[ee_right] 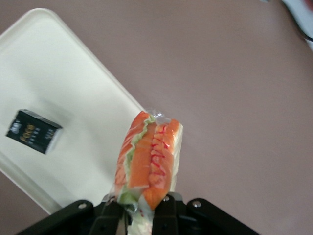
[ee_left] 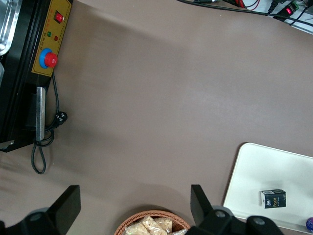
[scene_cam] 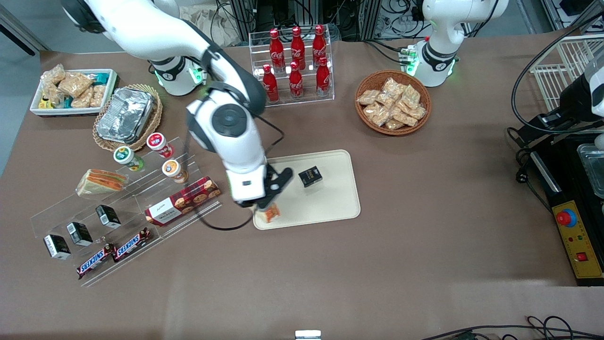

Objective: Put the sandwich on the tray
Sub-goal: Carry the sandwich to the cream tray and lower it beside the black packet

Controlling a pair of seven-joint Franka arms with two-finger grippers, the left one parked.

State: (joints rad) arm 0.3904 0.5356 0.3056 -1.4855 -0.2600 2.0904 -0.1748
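Brown table | pincer (ee_right: pixel 142 205) clamped on sandwich (ee_right: pixel 149 159) | above tray (ee_right: pixel 58 88) edge

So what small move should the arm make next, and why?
Probably shift a little farther over the tray, then lower. The gripper holds the sandwich above the tray's corner nearest the front camera, part of it hanging past the rim, and the black box leaves bare tray beside it.
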